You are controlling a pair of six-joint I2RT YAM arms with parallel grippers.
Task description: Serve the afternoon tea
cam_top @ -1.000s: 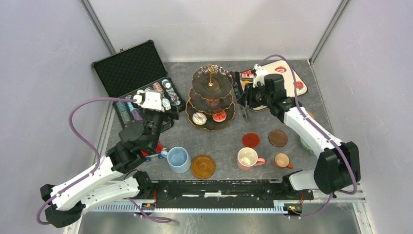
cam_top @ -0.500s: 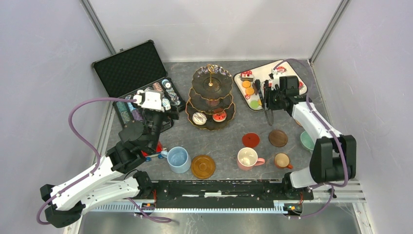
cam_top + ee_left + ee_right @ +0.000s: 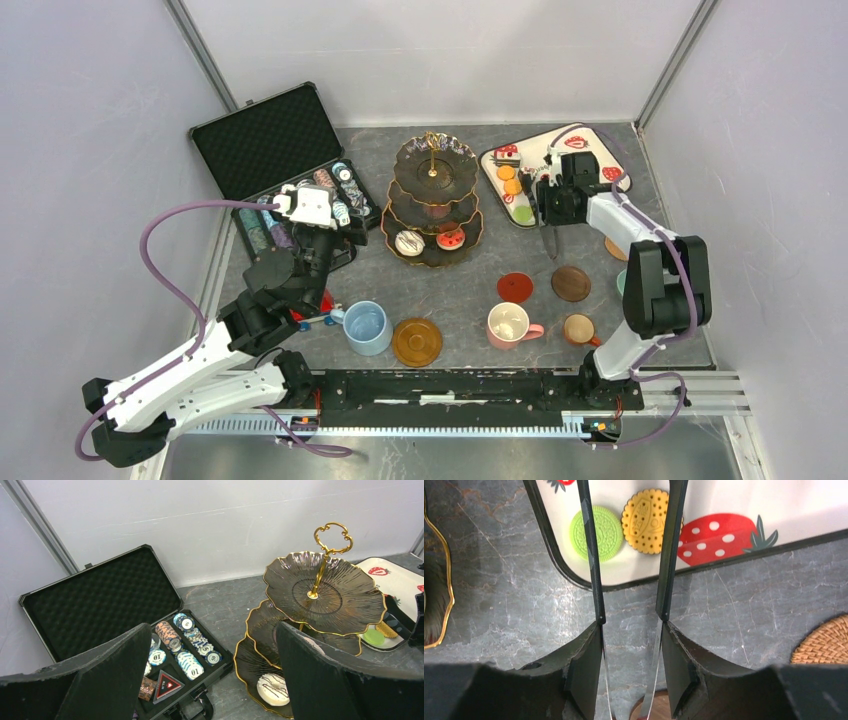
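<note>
Right tool clamped on tongs at the tray

The right tool grips black tongs, whose arms straddle a green cookie and a yellow cookie on the tray, at 2 o'clock from the stand. The left tool stands wide apart at the stand's 9 o'clock.

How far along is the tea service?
Done: white donut and red treat on the bottom tier of the dark three-tier gold-rimmed stand. In hand: right hand grips black-handled tongs over biscuits on the strawberry-print tray. Left: top tier bare; blue mug and pink mug stand off coasters.
</note>
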